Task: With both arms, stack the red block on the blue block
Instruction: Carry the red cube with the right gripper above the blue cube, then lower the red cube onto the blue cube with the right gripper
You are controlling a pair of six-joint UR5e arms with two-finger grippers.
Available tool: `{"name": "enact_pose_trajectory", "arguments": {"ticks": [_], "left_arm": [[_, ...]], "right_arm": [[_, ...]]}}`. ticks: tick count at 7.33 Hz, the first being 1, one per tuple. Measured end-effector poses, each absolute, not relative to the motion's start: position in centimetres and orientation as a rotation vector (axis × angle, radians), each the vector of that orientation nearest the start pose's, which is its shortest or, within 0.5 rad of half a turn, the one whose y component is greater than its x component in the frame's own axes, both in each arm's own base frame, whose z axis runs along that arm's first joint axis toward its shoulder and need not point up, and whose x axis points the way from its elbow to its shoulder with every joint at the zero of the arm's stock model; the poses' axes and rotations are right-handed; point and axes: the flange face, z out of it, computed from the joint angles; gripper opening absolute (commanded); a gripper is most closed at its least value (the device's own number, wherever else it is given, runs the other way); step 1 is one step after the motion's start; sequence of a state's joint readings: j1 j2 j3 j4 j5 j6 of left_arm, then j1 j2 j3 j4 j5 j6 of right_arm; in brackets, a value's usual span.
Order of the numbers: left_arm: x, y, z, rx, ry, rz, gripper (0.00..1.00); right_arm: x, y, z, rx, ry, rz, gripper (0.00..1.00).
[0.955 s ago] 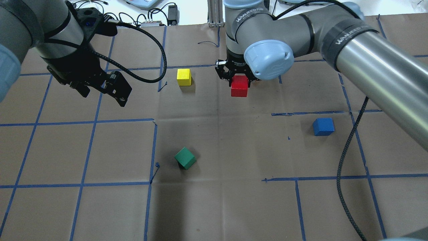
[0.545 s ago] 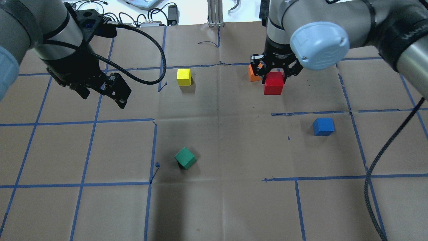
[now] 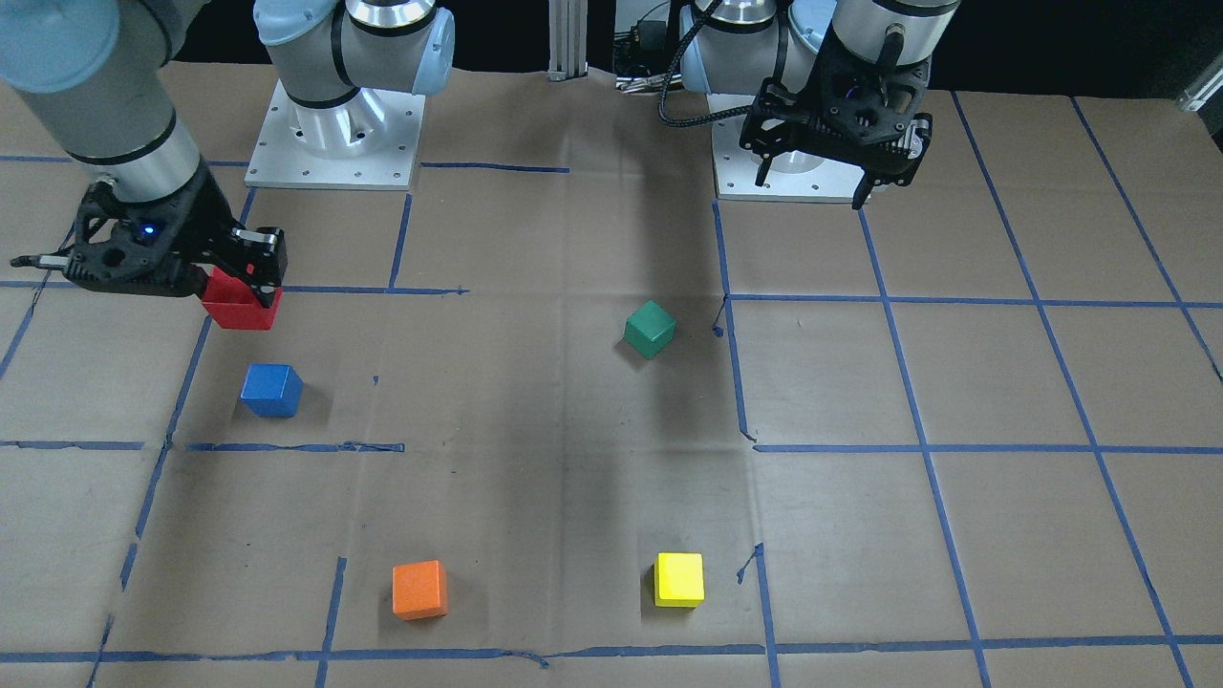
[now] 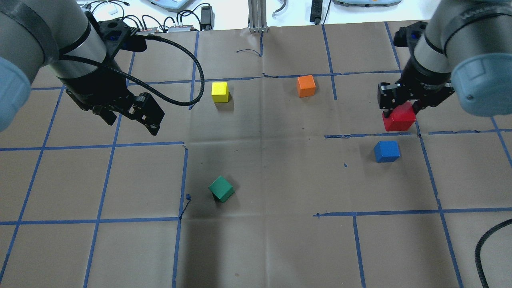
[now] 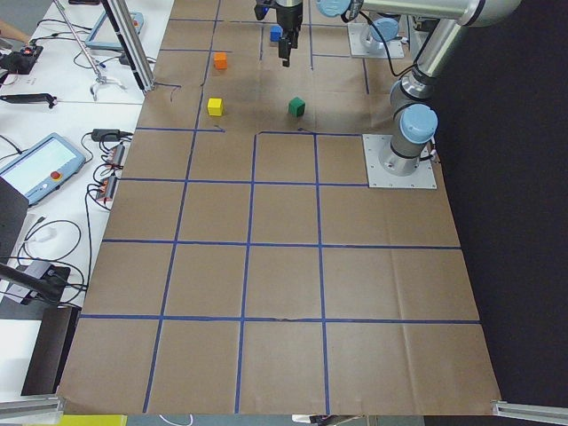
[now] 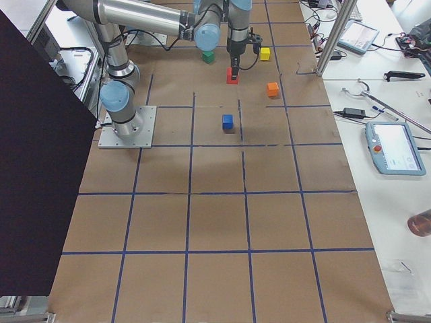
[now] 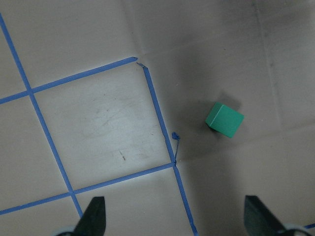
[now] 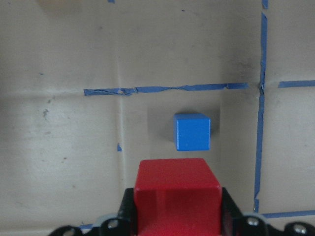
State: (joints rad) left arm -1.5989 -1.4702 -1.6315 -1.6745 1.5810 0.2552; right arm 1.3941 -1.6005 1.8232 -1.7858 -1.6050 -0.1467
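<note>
The left gripper [image 4: 130,122] is hanging above the brown paper table [image 4: 280,248] with its jaws standing wide apart and nothing between them. In its wrist view the green block [image 7: 224,119] is lying tilted on the paper ahead of the fingertips [image 7: 93,216], nearer the right-hand one, just beside a corner of blue tape [image 7: 162,128]. The yellow block [image 4: 219,91] is sitting off to this gripper's right, well apart from it. Further right, the orange block [image 4: 306,86] is resting between the two grippers, nearer the right one.

The right gripper [image 4: 400,109] is clamping the red block [image 4: 398,120] between its fingers, gripping it on two opposite faces while the lower part is sticking out below the fingertips. The blue block [image 4: 387,151] is lying on the paper near this gripper; in the right wrist view it is showing just beyond the red block's front edge, not touching it.
</note>
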Motion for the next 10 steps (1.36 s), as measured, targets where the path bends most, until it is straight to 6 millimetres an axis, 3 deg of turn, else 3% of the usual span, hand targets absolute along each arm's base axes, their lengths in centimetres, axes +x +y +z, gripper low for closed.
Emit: {"name": "enact_pose_trajectory", "arguments": {"ticks": [1,2,6,10], "left_arm": [[-14.5,-44.2,49.1,0.439,3.110,0.111,1.00],[-14.5,-44.2,49.2,0.438,3.108,0.103,1.00],[-14.5,-43.5,49.9,0.444,3.100,0.090,1.00],[-14.4,-43.3,49.9,0.443,3.098,0.091,1.00]], "right_arm": [[2.5,-47.9,39.0,0.031,3.172,0.013,0.08],[1.7,-47.6,37.6,0.016,3.170,0.003,0.08],[1.5,-47.0,32.2,0.000,3.170,-0.045,0.08],[1.0,-49.1,28.1,-0.001,3.170,-0.051,0.08]]}}
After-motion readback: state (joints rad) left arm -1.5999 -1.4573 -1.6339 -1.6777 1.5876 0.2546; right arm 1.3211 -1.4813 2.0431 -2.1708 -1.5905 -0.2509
